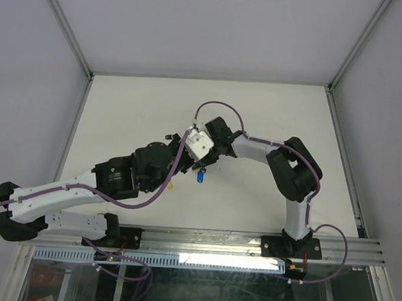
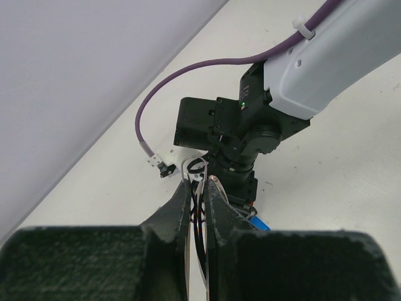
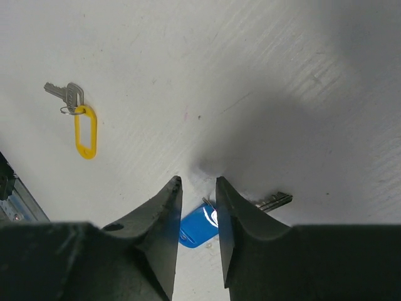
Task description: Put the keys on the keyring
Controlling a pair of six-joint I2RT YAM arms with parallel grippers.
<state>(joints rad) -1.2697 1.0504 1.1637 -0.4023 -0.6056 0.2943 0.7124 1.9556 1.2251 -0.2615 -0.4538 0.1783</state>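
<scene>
The left end effector (image 2: 198,189) is pinched fully closed on the keyring (image 2: 199,216), gripping the thin wire edge-on between its fingers, raised above the counter (image 3: 282,75). The hold is narrow. My judgement is that any sideways push during threading could twist the ring in the pads or drag it out of them.

To the left, the yellow-tagged key (image 3: 86,150) lies flat on the counter, well apart from both end effectors. From above it shows only as a yellow speck beside the left arm (image 1: 61,196). That arm's wrist would probably crowd any reach for it.

Next, the blue-headed key (image 3: 195,227) lies on the counter with its blade pointing away to one side. The right end effector (image 3: 198,180) hangs directly over it, partly open, with the blue head filling the gap between its fingers. I cannot tell whether the pads touch the plastic; nothing looks lifted. Because the key lies flat, closing could catch only the head's edge and flick it away. The fingertips could also scrape the counter and miss it.

The two end effectors sit very near each other, so a collision is the main hazard. A purple cable (image 2: 169,88) loops beside the right wrist, close enough that the ring could snag on it.
</scene>
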